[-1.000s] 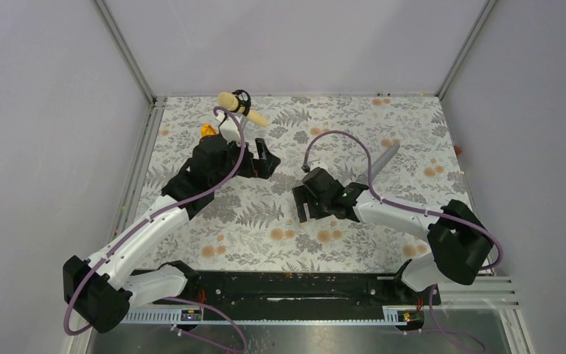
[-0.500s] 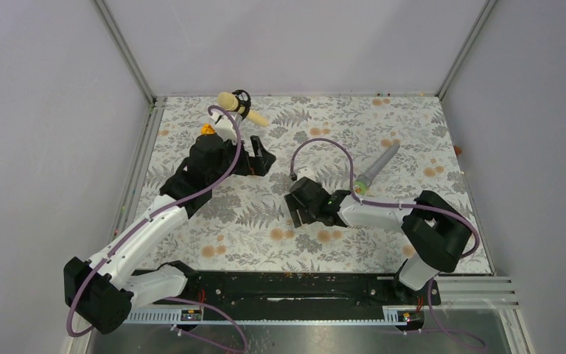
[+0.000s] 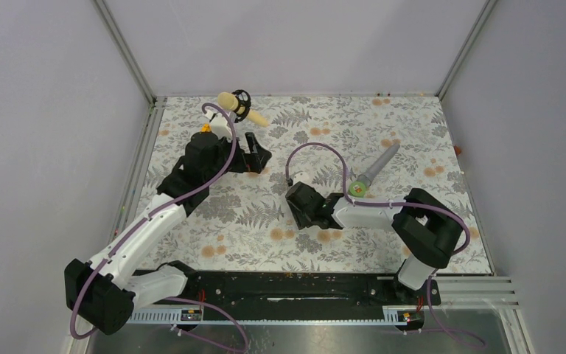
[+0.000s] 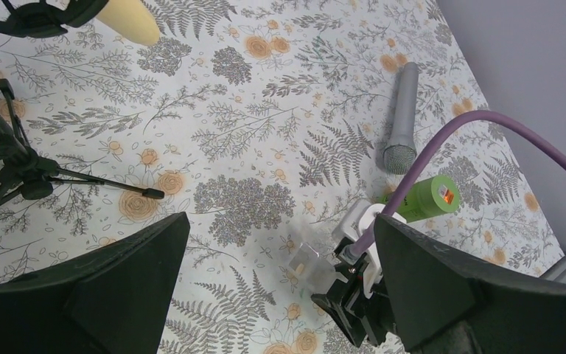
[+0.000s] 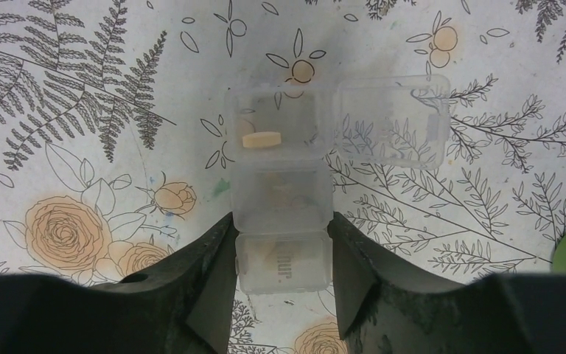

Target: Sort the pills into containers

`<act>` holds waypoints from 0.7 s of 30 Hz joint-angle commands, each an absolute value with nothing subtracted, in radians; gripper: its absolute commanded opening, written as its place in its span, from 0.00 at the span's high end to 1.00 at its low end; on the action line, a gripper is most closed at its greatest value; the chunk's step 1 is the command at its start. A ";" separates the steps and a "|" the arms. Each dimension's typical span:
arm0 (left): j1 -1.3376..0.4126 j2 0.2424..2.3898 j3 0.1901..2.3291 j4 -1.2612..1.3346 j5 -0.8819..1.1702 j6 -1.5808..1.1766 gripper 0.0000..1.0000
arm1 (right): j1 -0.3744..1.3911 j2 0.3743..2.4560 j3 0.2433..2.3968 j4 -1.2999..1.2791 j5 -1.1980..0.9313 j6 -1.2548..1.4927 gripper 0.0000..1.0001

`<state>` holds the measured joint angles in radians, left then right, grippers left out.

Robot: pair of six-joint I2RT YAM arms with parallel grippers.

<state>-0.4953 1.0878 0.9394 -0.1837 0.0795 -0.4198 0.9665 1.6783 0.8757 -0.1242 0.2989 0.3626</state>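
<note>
The container [image 5: 284,199] is a small see-through plastic pill box with several compartments, lying on the patterned mat. Its far compartment holds one beige pill [image 5: 262,139], with the clear lid [image 5: 390,122] flipped open to the right. My right gripper [image 5: 284,258] straddles the box's near end, a finger pressed against each side. In the top view the right gripper [image 3: 300,214] sits at mid-table and covers the box. My left gripper [image 3: 256,156] is open and empty, hovering further back; its wrist view shows the box [image 4: 306,258] between its wide-apart fingers, far below.
A green screw-cap bottle [image 3: 357,189] lies just right of the right gripper, also in the left wrist view [image 4: 427,198]. A grey microphone [image 3: 382,162] lies beyond it. A small black tripod [image 4: 15,158] and a beige foam-tipped object [image 3: 239,107] sit at the back left.
My right gripper has come down and closed on the box, uncovering the green bottle. My left gripper has drawn back slightly toward the far left.
</note>
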 commanded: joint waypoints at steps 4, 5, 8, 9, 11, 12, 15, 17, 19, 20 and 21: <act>-0.469 1.089 0.921 -0.107 0.126 -0.455 0.01 | 0.977 1.660 0.892 -0.144 0.373 0.340 0.62; -0.464 1.090 0.918 -0.107 0.128 -0.463 0.01 | 0.977 1.646 0.890 -0.144 0.370 0.319 0.63; -0.460 1.098 0.910 -0.103 0.137 -0.499 0.02 | 0.977 1.585 0.892 -0.167 0.345 0.254 0.64; -0.460 1.104 0.913 -0.111 0.138 -0.512 0.02 | 0.976 1.564 0.901 -0.186 0.330 0.238 0.65; -0.460 1.128 0.931 -0.152 0.115 -0.550 0.03 | 0.976 1.521 0.938 -0.251 0.302 0.214 0.65; -0.460 1.139 0.935 -0.163 0.114 -0.566 0.03 | 0.976 1.502 0.957 -0.283 0.279 0.203 0.65; -0.459 1.169 0.941 -0.181 0.108 -0.630 0.04 | 0.976 1.438 1.003 -0.354 0.209 0.156 0.65; -0.460 1.188 0.950 -0.184 0.131 -0.682 0.04 | 0.975 1.404 1.036 -0.398 0.164 0.128 0.65; -0.461 1.217 0.965 -0.180 0.188 -0.727 0.05 | 0.976 1.376 1.066 -0.442 0.121 0.093 0.65; -0.463 1.232 0.973 -0.180 0.211 -0.748 0.05 | 0.977 1.364 1.081 -0.468 0.105 0.080 0.65; -0.462 1.247 0.985 -0.181 0.236 -0.762 0.04 | 0.976 1.353 1.100 -0.494 0.086 0.063 0.65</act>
<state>-0.4648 1.2064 0.9211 -0.1944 0.1341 -0.6460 0.9680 1.4128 1.0214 -0.3676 0.1879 0.1551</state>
